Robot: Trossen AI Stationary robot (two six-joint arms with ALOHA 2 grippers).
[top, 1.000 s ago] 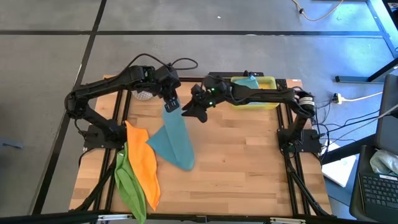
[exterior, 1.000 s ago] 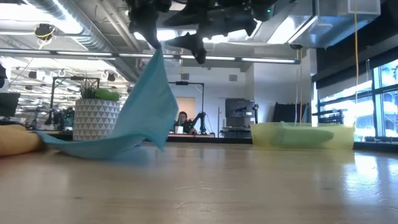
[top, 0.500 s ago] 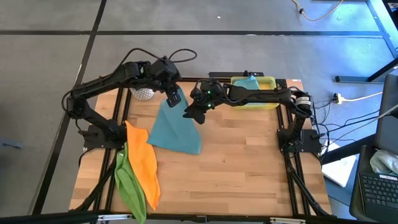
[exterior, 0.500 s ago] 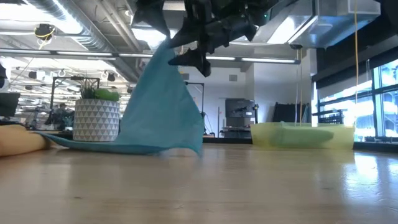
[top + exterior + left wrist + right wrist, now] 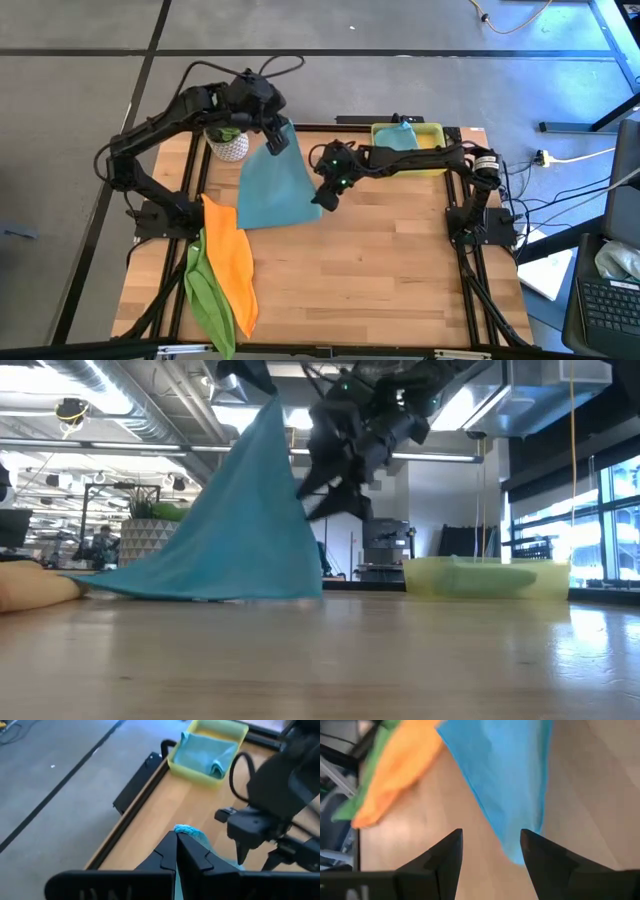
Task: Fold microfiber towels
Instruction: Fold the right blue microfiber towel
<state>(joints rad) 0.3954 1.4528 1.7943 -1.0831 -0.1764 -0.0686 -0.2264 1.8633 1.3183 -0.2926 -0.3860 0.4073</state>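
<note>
A teal towel (image 5: 275,190) hangs as a wide triangle from my left gripper (image 5: 277,141), which is shut on its top corner high over the table's far left. Its lower edge (image 5: 200,592) lies on the wood. My right gripper (image 5: 325,196) stands open just right of the towel's lower right corner (image 5: 517,854), one finger on either side of that corner and, as far as shows, clear of it. An orange towel (image 5: 228,262) and a lime green towel (image 5: 208,298) lie crumpled at the near left. Another teal towel (image 5: 399,133) lies folded in the yellow tray (image 5: 436,133). My left gripper pinches one corner of the teal towel (image 5: 188,830) between its two shut fingers; a small tuft shows past the tips. The fingers slant down toward the table's right. The cloth hangs below them, spread and fairly taut, with its bottom edge on the table.
A white patterned plant pot (image 5: 229,147) stands at the far left, right behind the left arm. The yellow tray (image 5: 485,578) sits at the far right edge. Bare wood lies across the table's middle and near right.
My left gripper has risen and gone toward the far edge with the corner. The towel has been drawn up and spread from a narrow drape into a wide triangle, its lower edge staying on the table. My right gripper has tipped down and sunk toward the towel's lower right corner.
</note>
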